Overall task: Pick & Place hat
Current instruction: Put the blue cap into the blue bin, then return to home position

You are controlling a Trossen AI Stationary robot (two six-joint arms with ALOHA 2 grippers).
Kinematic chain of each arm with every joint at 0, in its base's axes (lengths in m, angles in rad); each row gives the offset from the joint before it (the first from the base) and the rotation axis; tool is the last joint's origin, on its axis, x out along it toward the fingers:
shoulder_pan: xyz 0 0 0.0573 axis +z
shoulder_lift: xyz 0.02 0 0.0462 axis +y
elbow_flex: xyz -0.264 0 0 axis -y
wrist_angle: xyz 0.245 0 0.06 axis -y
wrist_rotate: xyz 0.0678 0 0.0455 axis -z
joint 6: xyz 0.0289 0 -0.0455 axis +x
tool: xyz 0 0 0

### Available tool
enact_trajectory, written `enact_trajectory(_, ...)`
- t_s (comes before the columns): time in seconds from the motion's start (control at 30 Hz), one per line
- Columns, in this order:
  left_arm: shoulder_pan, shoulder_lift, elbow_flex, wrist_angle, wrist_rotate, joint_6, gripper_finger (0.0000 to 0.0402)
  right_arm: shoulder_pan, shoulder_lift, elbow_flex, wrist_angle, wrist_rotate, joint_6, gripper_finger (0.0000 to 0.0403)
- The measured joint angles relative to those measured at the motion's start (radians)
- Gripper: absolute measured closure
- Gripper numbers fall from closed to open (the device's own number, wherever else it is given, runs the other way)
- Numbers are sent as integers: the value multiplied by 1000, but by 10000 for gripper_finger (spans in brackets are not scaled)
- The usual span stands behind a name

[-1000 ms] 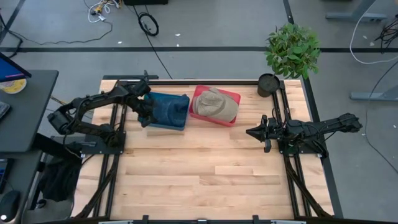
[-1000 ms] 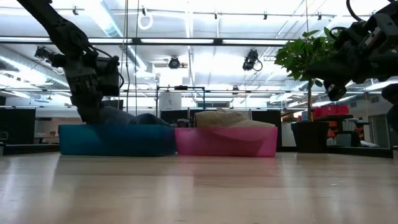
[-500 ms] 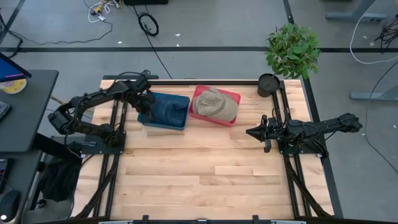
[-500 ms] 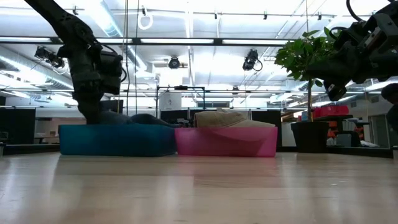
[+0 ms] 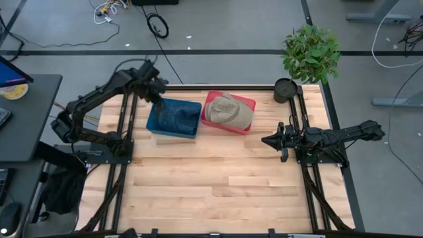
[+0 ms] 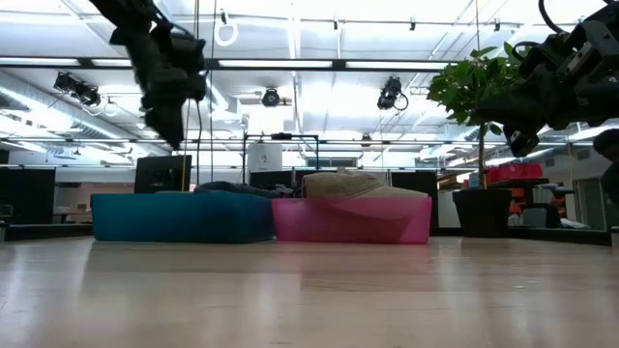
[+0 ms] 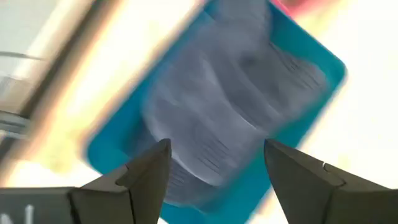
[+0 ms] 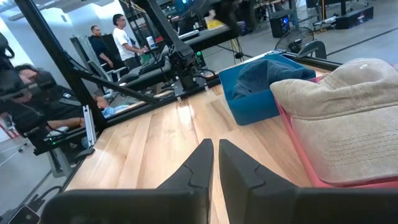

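A dark blue hat lies in a blue tray at the table's far middle; in the left wrist view the hat fills the tray. My left gripper hangs open above the tray's far left corner, clear of the hat. A tan hat rests in the pink tray beside it. My right gripper waits shut at the table's right, pointing at the trays.
A potted plant and a dark pot stand at the far right corner. Bare wood spreads over the table's near half. People stand in the room beyond the table.
My left gripper has opened, let go of the dark blue hat and risen well above the blue tray, drifting toward the far edge. The hat has settled lower into the tray.
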Motion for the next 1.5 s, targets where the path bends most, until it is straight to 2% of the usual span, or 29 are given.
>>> enact_trajectory(0.07,1,-1,16,63,-49,-19,152,0,0,0,0,0,0,372)
enact_trajectory(0.17,2,11,17,117,-41,35,198,0,0,0,0,0,0,372)
enact_trajectory(0.23,-1,32,16,127,-9,95,254,0,0,0,0,0,0,372)
enact_trajectory(0.33,-20,82,17,157,1,101,362,0,0,0,0,0,0,372)
enact_trajectory(0.4,-20,128,16,182,4,65,386,0,0,0,0,0,0,372)
enact_trajectory(0.5,-23,206,16,225,23,47,396,0,0,0,0,0,0,372)
enact_trajectory(0.67,-46,355,16,215,-6,-47,399,0,0,0,0,0,0,372)
enact_trajectory(0.93,-131,539,29,202,-30,-71,400,0,0,0,0,0,0,372)
enact_trajectory(1.1,-149,497,37,202,-99,-92,400,0,0,0,0,0,0,372)
enact_trajectory(1.27,-146,380,75,181,-134,-78,400,0,0,0,0,0,0,372)
enact_trajectory(1.5,-151,203,79,186,-142,-196,389,0,0,0,0,0,0,372)
